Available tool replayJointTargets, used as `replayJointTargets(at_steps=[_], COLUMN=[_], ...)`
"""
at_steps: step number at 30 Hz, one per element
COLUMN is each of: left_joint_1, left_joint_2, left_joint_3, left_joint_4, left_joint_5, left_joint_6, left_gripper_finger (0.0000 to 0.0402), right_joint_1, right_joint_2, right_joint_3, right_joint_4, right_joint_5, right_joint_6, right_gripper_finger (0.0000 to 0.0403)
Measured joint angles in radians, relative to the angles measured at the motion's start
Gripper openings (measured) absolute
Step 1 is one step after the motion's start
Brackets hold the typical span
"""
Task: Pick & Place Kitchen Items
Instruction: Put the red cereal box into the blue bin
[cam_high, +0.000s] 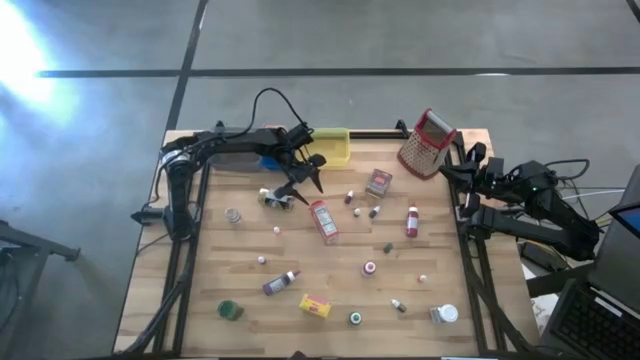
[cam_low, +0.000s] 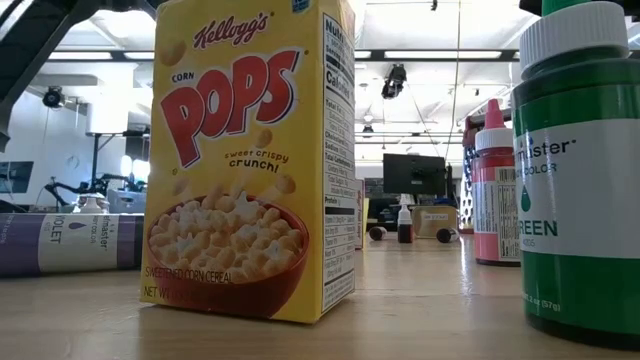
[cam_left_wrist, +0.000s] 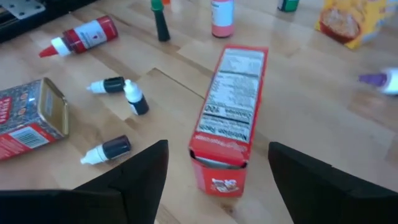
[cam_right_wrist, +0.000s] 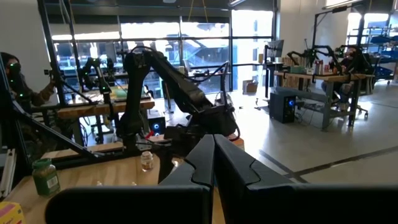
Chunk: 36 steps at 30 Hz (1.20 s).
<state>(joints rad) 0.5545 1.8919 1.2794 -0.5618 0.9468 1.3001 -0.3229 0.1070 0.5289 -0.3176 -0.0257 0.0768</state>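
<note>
Red cardboard sets the target apart: a small red box (cam_left_wrist: 227, 112) lies flat on the wooden table (cam_high: 250, 300), just ahead of the left gripper (cam_left_wrist: 217, 180). In the left wrist picture it sits between the 2 dark fingers, which stand spread with nothing in them, its near end at lower centre and its long axis running up and slightly right, away from the jaws. From above, the same box (cam_high: 323, 221) lies at centre frame, just below and right of the left gripper (cam_high: 309, 178). The left arm is clearly the nearer; the right gripper (cam_right_wrist: 211, 163) waits at the right edge of the high picture with its fingers pressed together. My judgement: the jaws straddle the box's short width, so a straight descent should suit.

Counted in the wrist picture around the box: 3 tiny dark dropper bottles (cam_left_wrist: 112, 148) at left, 1 red squeeze bottle (cam_left_wrist: 84, 36) at upper left, 1 red tin (cam_left_wrist: 30, 118) at the left edge, 1 pink bottle (cam_left_wrist: 222, 15) at top and 1 yellow cereal box (cam_left_wrist: 348, 22) at upper right. A purple-capped item at the right edge is too blurred to name.
</note>
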Motion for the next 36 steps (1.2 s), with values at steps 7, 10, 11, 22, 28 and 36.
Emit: replayJointTargets(at_steps=[7, 10, 11, 22, 28, 36], left_joint_1=[0.004, 0.008, 0.010, 0.034, 0.031, 0.018], left_joint_2=[0.011, 0.035, 0.046, 0.083, 0.105, 0.148], left_joint_3=[-0.048, -0.048, -0.048, -0.042, -0.043, -0.043], left_joint_4=[0.078, 0.124, 0.144, 0.170, 0.157, 0.161], left_joint_5=[0.026, 0.065, 0.069, 0.121, 0.136, 0.176], left_joint_6=[-0.003, -0.030, -0.045, -0.110, -0.132, -0.130], left_gripper_finger=[0.0280, 0.0280, 0.0280, 0.0281, 0.0281, 0.0281], right_joint_1=[0.000, 0.000, 0.000, 0.000, 0.000, 0.000], right_joint_2=[0.000, 0.000, 0.000, 0.000, 0.000, 0.000], right_joint_3=[0.000, 0.000, 0.000, 0.000, 0.000, 0.000], right_joint_4=[0.000, 0.000, 0.000, 0.000, 0.000, 0.000], right_joint_5=[0.000, 0.000, 0.000, 0.000, 0.000, 0.000], right_joint_6=[-0.001, 0.000, -0.001, -0.001, 0.000, -0.001], right_gripper_finger=[0.0008, 0.0008, 0.0008, 0.0008, 0.0008, 0.0008])
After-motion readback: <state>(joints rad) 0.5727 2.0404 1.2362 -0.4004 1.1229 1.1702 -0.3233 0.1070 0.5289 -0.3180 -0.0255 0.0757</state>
